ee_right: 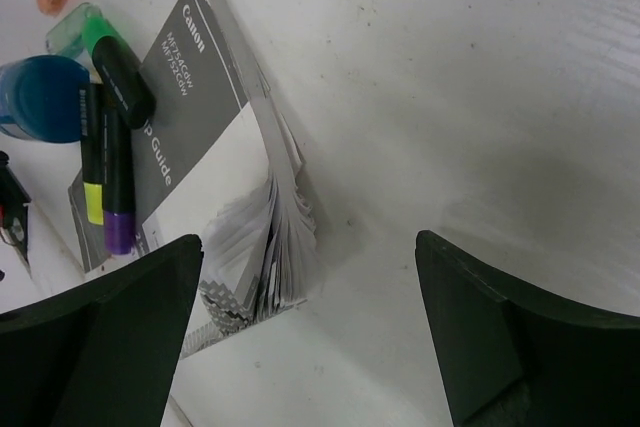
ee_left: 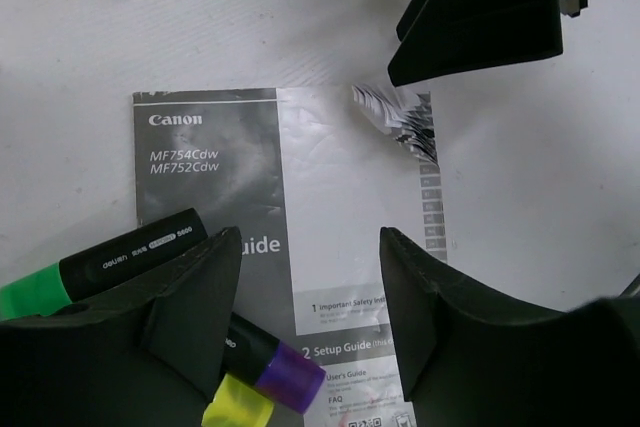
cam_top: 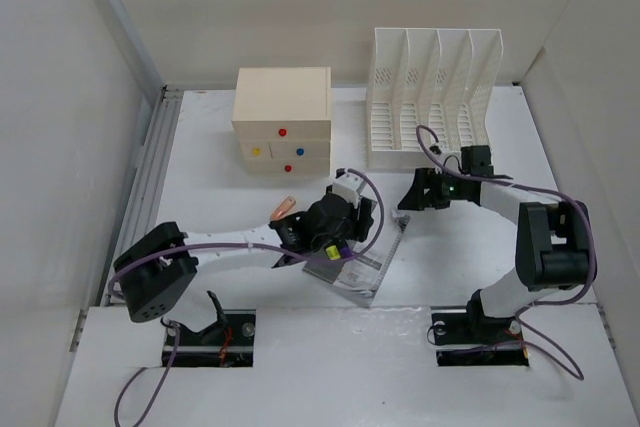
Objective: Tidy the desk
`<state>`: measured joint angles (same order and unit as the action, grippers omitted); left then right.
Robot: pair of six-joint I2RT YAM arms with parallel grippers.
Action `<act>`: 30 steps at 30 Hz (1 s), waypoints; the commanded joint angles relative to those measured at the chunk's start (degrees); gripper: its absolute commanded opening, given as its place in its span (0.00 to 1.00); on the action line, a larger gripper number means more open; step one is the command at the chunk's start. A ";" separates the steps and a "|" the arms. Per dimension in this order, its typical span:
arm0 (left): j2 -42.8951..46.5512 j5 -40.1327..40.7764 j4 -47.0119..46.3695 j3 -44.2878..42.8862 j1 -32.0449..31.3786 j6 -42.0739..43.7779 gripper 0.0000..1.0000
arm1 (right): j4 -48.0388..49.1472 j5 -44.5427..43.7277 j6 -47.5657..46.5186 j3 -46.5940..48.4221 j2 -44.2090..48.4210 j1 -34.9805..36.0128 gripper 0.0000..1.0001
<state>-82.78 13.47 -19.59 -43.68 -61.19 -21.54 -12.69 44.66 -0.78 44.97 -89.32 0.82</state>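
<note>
One booklet [ee_right: 190,117], three highlighters [ee_left: 130,252] — green [ee_right: 110,57], yellow [ee_right: 92,197], purple [ee_right: 119,232] — white desk [ee_right: 450,97]

- Canon setup guide [ee_left: 230,177]: grey-and-white cover, white lettering.
- Green highlighter [ee_right: 120,72], yellow highlighter [ee_right: 92,147], purple highlighter [ee_right: 118,177]: black barrels.
- Drawer box [cam_top: 282,107]: cream, with red, yellow and blue dots.
- Surface [cam_top: 200,187]: matte white.

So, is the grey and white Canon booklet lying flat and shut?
Not quite: the grey-and-white Canon booklet lies cover up on the white desk, but one corner's pages fan out and curl upward.
</note>
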 commanded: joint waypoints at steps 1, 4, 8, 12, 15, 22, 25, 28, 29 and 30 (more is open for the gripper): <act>0.52 1.20 -8.17 1.31 -0.33 0.45 0.53 | 3.02 1.65 1.74 -1.63 1.25 -0.20 0.92; -0.71 -1.16 -9.41 1.84 -0.33 1.06 0.51 | 3.02 3.41 1.74 -2.26 1.77 -0.20 0.92; -2.03 -4.15 -11.78 3.07 -0.33 1.59 0.50 | -0.67 3.94 -3.26 -3.57 2.39 2.08 0.93; -4.13 -4.69 -14.15 3.60 -1.38 1.59 0.50 | -1.29 5.87 -4.59 -4.28 2.40 4.89 0.95; -5.36 -4.69 -14.68 4.21 -2.00 0.98 0.48 | -1.29 8.59 -4.59 -4.28 0.91 7.00 0.96; -9.15 -4.69 -17.41 5.62 -2.53 -0.96 0.38 | -1.98 8.51 -4.59 -3.05 -4.54 9.98 0.96; -10.99 -4.69 -17.93 5.62 -2.53 -1.48 0.25 | -1.99 7.20 -4.59 -3.05 -6.39 9.99 0.94; -13.62 -4.69 -17.93 4.58 -2.53 -1.49 0.12 | -1.99 6.58 -4.06 -2.52 -7.10 9.99 0.87; -14.42 -4.69 -17.93 4.57 -2.53 -1.49 0.09 | -1.99 6.58 -3.54 -2.52 -7.62 9.99 0.85; -15.21 -4.69 -17.93 3.70 -2.53 -1.49 0.07 | -1.99 5.97 -3.53 -2.52 -7.62 9.99 0.83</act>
<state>-96.75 9.02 -35.00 -38.65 -63.37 -22.41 -12.73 54.41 -4.05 43.05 -94.61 9.52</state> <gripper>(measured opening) 0.084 0.843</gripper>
